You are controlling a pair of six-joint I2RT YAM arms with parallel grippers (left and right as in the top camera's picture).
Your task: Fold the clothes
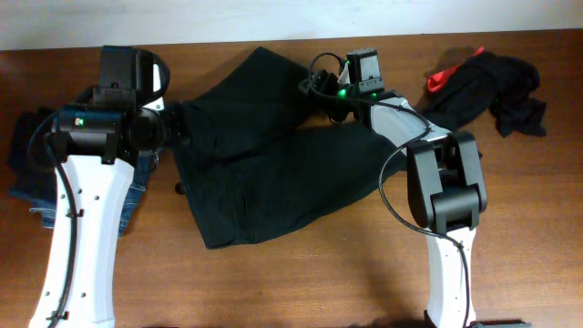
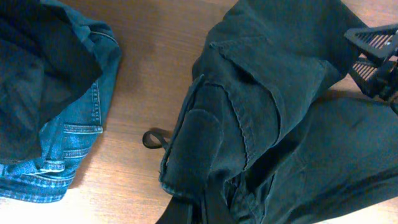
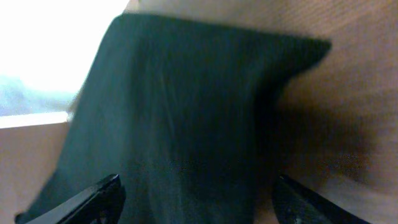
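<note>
A large black garment [image 1: 264, 173] lies spread across the middle of the table. My left gripper [image 1: 175, 123] is at its left edge, shut on a bunched fold of the cloth [image 2: 199, 208]; a pocket flap and a small cord loop [image 2: 155, 138] show in the left wrist view. At the garment's far top edge my right gripper [image 1: 319, 87] stands open, its fingers [image 3: 93, 199] wide apart over the black fabric [image 3: 186, 112] and holding nothing. Blue denim jeans [image 1: 25, 193] lie at the far left with a dark piece [image 2: 37, 81] on top.
A heap of black clothes with a red edge [image 1: 483, 87] sits at the back right. The left arm's white link crosses over the jeans. Bare wooden table [image 1: 301, 282] runs along the front, and the table's far edge is just behind the right gripper.
</note>
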